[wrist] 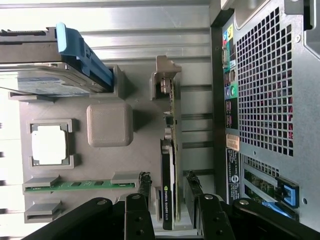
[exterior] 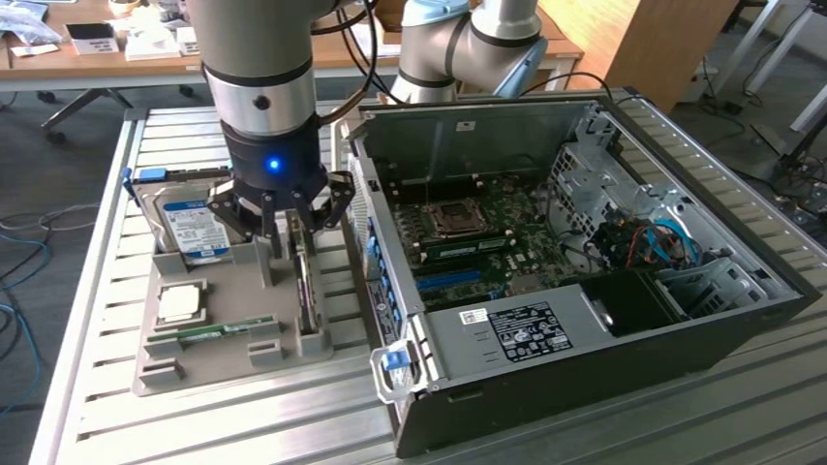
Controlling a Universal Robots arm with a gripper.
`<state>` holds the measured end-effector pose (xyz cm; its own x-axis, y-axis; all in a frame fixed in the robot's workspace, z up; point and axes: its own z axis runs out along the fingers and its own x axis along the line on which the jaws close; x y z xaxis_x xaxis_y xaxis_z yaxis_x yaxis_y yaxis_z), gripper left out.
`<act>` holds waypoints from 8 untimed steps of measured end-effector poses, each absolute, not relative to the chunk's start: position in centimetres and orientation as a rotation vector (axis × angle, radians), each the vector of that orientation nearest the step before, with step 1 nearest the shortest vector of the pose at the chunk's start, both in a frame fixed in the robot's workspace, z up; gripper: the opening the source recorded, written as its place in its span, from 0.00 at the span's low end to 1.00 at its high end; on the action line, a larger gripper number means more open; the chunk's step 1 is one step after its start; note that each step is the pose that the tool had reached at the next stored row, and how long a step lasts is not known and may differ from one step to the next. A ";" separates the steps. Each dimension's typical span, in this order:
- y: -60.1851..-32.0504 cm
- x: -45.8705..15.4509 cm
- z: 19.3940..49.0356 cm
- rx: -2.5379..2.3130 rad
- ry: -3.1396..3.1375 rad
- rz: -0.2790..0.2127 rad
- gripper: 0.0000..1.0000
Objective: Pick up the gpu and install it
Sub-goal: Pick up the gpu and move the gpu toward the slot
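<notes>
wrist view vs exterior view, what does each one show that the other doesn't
Wrist view adds: the case's rear grille and coloured audio ports. Exterior view adds: the open case's motherboard, its power supply and the arm. Shared: the gpu standing on edge in the grey holder, the open tool straddling it without touching, plus the hard drive, processor and memory stick.

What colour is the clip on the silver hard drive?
Blue; the plastic clip shows best in the wrist view.
</notes>
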<state>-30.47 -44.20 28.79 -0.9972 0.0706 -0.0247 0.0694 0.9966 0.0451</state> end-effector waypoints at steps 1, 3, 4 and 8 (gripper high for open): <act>-44.2 -30.5 28.7 0.109 3.113 0.069 0.42; -44.2 -30.5 28.7 0.109 3.113 0.068 0.42; -44.2 -30.5 28.7 0.109 3.113 0.068 0.42; -44.2 -30.5 28.7 0.109 3.113 0.069 0.42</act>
<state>-30.47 -44.20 28.72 -0.9972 0.0706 -0.0247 0.0694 0.9966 0.0450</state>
